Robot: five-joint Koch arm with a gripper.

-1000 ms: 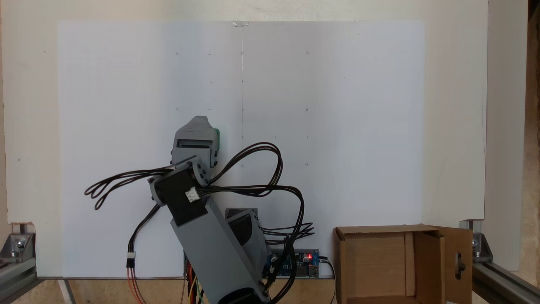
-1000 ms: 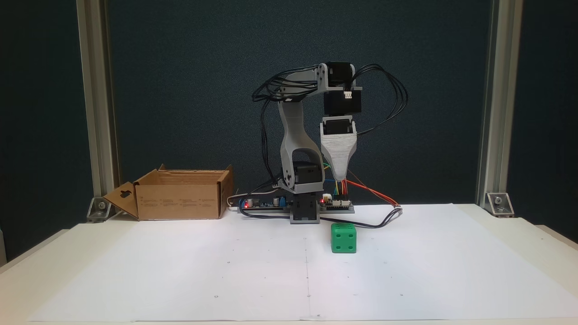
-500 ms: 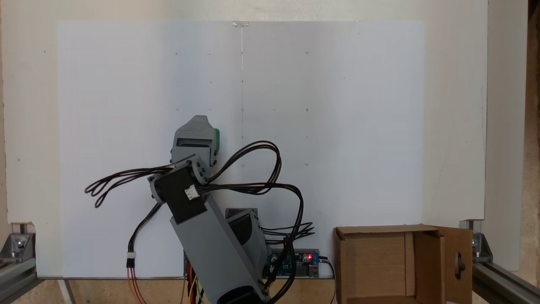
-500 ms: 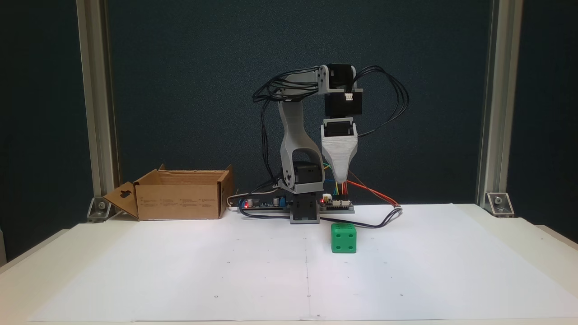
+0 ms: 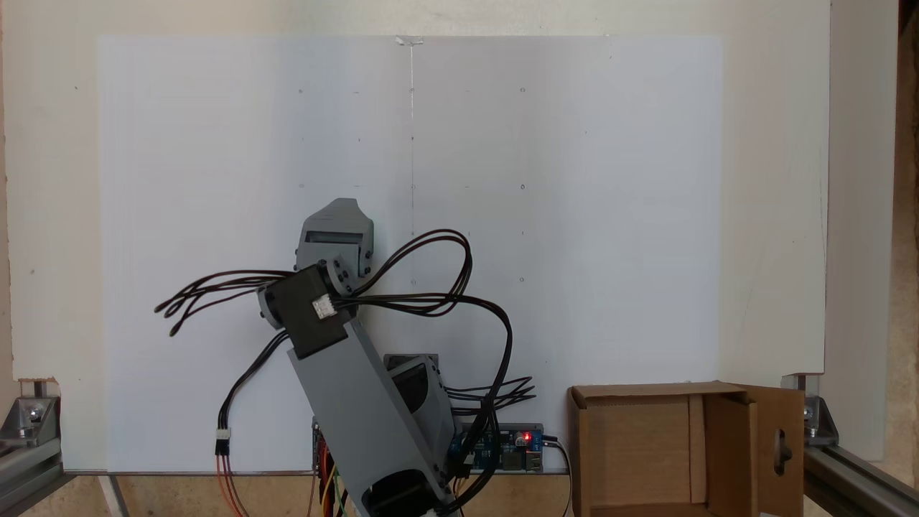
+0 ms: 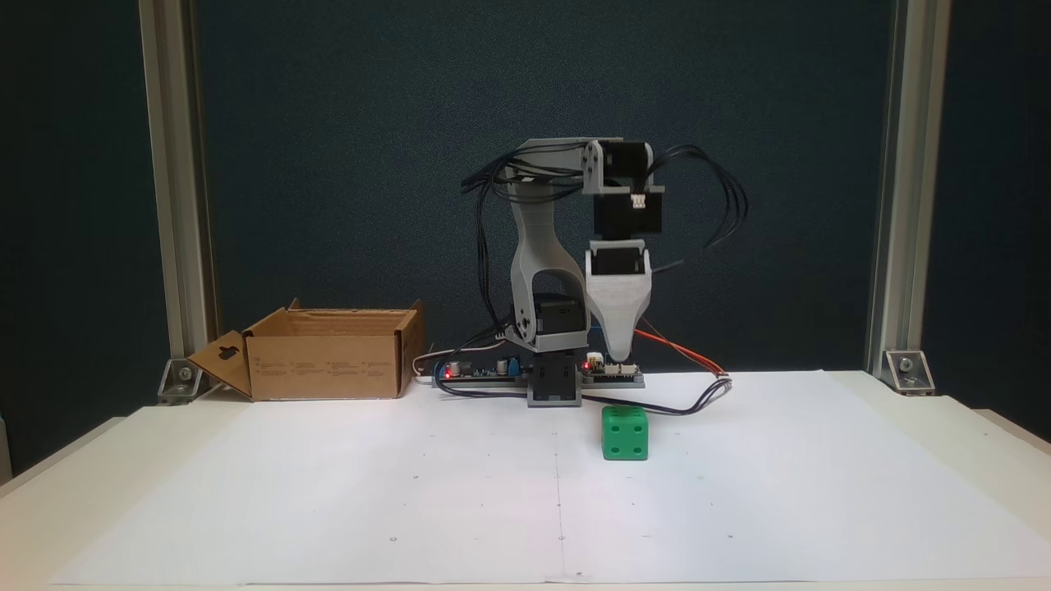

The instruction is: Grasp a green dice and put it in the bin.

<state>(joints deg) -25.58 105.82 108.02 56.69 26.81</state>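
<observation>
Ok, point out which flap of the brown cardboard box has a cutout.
The outward-splayed flap of the brown cardboard box, away from the arm; others are solid.

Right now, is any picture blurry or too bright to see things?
In a fixed view the white paper sheet looks bright, washed out; in a fixed view the small green plastic dice is sharp and the black cables look smeared.

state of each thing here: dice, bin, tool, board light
dice: on the paper, upright, not held
bin: open, flaps out, no dice seen inside
tool: above the dice, apart from it, pointing down; open or shut cannot be told
board light: lit red
</observation>
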